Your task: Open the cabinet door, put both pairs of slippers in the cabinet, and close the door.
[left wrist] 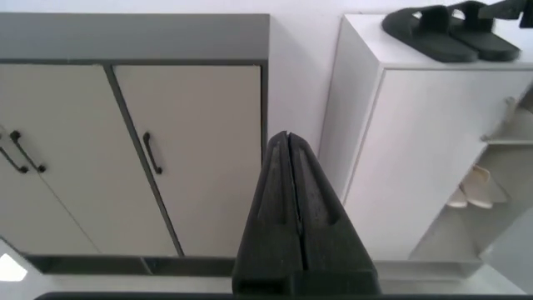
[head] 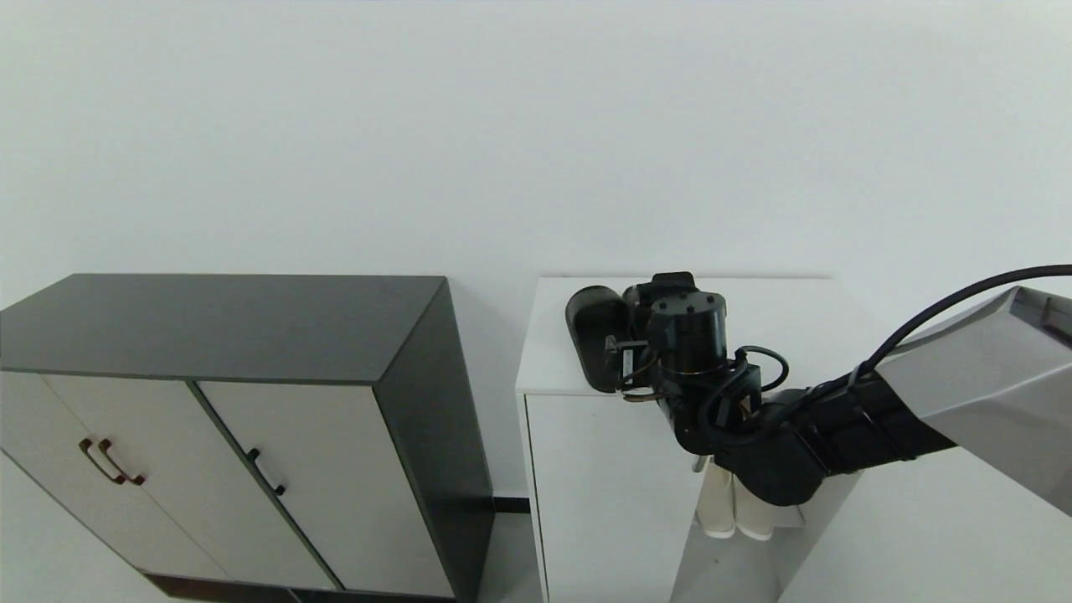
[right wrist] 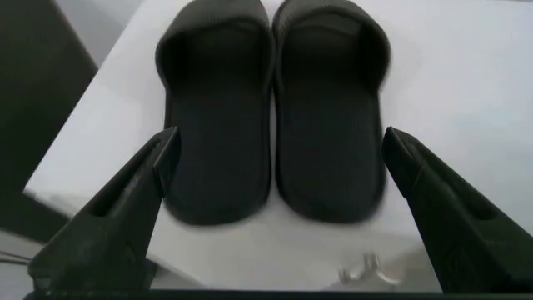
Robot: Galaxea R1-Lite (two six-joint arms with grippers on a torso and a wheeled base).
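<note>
While the right gripper (right wrist: 279,140) hangs open-jawed over 2 black slippers (right wrist: 218,125), the left gripper (left wrist: 288,143) is closed.

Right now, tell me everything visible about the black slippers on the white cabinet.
The black slippers are a pair of matte, rubbery-looking slides. Each has a broad strap across the front and a finely textured footbed. They lie soles down, side by side and close together, on top of the white cabinet, with their heels near its front edge. The open right gripper hovers at the heel end, one finger to either side, and appears to touch neither.
</note>
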